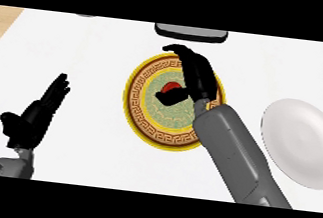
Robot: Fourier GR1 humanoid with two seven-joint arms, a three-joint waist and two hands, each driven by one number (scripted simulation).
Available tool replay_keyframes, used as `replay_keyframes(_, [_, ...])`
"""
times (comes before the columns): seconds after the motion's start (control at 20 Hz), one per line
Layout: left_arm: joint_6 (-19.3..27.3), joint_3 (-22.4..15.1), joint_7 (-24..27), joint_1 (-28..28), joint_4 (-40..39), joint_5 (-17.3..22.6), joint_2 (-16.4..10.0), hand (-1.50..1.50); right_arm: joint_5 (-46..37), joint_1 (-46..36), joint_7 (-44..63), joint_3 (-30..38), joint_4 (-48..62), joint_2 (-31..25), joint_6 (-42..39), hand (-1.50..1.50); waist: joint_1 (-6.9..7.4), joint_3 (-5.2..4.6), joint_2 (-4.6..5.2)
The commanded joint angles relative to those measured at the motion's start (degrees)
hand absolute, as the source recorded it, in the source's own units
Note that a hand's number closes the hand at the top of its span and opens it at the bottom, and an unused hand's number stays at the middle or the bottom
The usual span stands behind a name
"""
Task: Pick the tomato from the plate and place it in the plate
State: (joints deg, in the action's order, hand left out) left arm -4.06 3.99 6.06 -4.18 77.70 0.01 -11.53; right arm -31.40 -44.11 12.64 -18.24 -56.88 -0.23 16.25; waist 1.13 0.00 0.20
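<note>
1. Two black hands were in view over a white counter (pixel 95 63). Strips of wood-toned floor showed past its far left and far right corners.
2. Far left: the left hand (pixel 34 114) was near the view's lower left edge, well apart from both plates. Its fingers were straight and close together, pointing up and a little right, with the thumb out to the side. It held nothing. Its grey forearm (pixel 9 166) came in at the lower left corner.
3. Centre: a round patterned plate (pixel 143 110) lay on the counter, with a yellow rim, a brown key-pattern band and a pale green middle. Beyond it, at the counter's far edge, sat a grey flat object (pixel 190 32) with a dark border, cut off at the top. I could not identify it.
4. The tomato (pixel 172 87) showed as a small red patch over the plate's green middle, slightly to the far side of centre. The hand hid part of it. I could not tell whether it rested on the plate or was clear of it.
5. The right hand (pixel 198 77) was over the plate's right half, and its grey forearm (pixel 237 155) crossed the near right rim. The fingers ran long toward the far rim, only the tips hooked left. The thumb stuck out left, just below the tomato, which sat in the crook between them. The hand was largely open and not closed round the fruit. Contact could not be judged.
6. Far right: a plain white plate (pixel 302 142) lay apart from the patterned one, its right edge cut by the view.
</note>
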Motion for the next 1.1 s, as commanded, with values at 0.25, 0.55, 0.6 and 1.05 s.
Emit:
replay_keyframes(0.25, [-0.02, 1.18, -0.24, -0.56, -1.28, -0.10, -0.53, 0.00, 14.97, 1.39, -10.71, 10.18, -0.18, 0.14, 5.29, -1.50, -0.89, 0.05, -0.03])
replay_keyframes(0.55, [-1.21, 1.28, 1.13, 1.12, -0.62, 0.20, -0.85, 0.00, 28.31, 6.01, -19.98, 20.17, -0.09, -3.81, -3.88, -1.50, -0.89, 0.07, -0.04])
replay_keyframes(0.6, [0.44, -0.14, 1.27, 2.75, 0.92, -1.33, 0.69, 0.00, 29.20, 5.32, -19.66, 21.21, 0.55, -5.59, -6.39, -1.50, -0.76, 0.05, -0.11])
replay_keyframes(1.05, [-1.95, 2.45, -1.54, 0.73, 2.27, 1.46, -1.32, 0.00, 33.28, 11.72, -40.25, 27.54, 12.87, -18.50, -24.69, -1.50, -0.35, 0.07, 0.02])
